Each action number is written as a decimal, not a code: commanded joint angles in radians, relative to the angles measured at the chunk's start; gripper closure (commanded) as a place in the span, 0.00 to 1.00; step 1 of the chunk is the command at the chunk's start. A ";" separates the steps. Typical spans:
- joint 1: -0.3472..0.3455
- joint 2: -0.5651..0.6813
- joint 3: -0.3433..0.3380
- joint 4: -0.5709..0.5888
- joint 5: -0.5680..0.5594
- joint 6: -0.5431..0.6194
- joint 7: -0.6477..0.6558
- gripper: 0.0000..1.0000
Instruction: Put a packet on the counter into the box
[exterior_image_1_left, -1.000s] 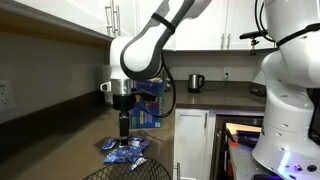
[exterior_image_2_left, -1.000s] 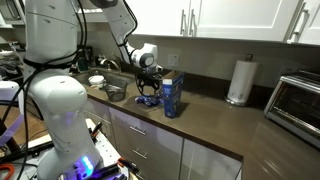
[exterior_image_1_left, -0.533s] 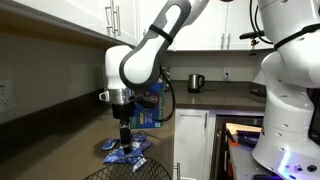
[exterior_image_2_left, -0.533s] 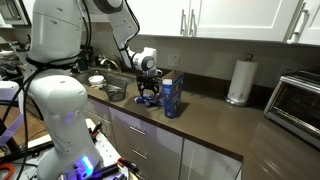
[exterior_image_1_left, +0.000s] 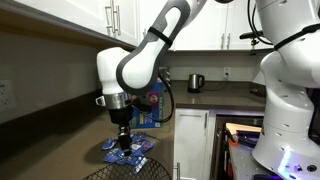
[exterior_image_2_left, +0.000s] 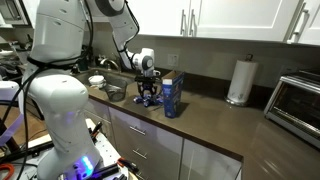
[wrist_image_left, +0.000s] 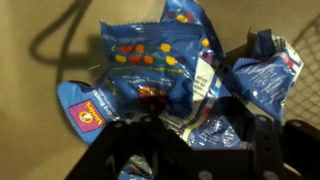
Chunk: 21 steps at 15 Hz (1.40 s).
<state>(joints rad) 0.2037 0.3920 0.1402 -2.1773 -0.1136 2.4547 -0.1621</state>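
A pile of small blue packets (exterior_image_1_left: 126, 152) lies on the dark counter (exterior_image_1_left: 50, 150), just in front of the tall blue box (exterior_image_1_left: 150, 108). Both exterior views show the box (exterior_image_2_left: 173, 97) upright on the counter (exterior_image_2_left: 230, 125), with the pile (exterior_image_2_left: 148, 101) beside it. My gripper (exterior_image_1_left: 124, 139) points straight down onto the pile (exterior_image_2_left: 147, 92). In the wrist view the open gripper (wrist_image_left: 195, 135) straddles packets, its dark fingers wide apart. One packet (wrist_image_left: 150, 65) with coloured candy print lies flat just beyond the fingers. I cannot tell whether the fingertips touch the packets.
A wire basket (exterior_image_1_left: 135, 172) sits at the near edge below the pile. A metal bowl (exterior_image_2_left: 115, 92), a paper-towel roll (exterior_image_2_left: 238, 80) and a toaster oven (exterior_image_2_left: 298, 100) stand on the counter. A kettle (exterior_image_1_left: 195, 82) is at the back. A white robot body (exterior_image_2_left: 55, 100) stands close by.
The arm has lowered a little, bringing the gripper closer onto the packet pile. The packets and box have not moved.
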 joint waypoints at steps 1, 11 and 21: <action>0.015 0.020 -0.003 0.031 -0.036 -0.043 0.049 0.60; 0.040 -0.043 0.003 0.011 -0.059 -0.101 0.075 0.96; 0.059 -0.196 0.025 -0.032 -0.096 -0.173 0.106 0.95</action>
<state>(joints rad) 0.2607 0.2794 0.1561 -2.1649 -0.1746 2.3160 -0.1010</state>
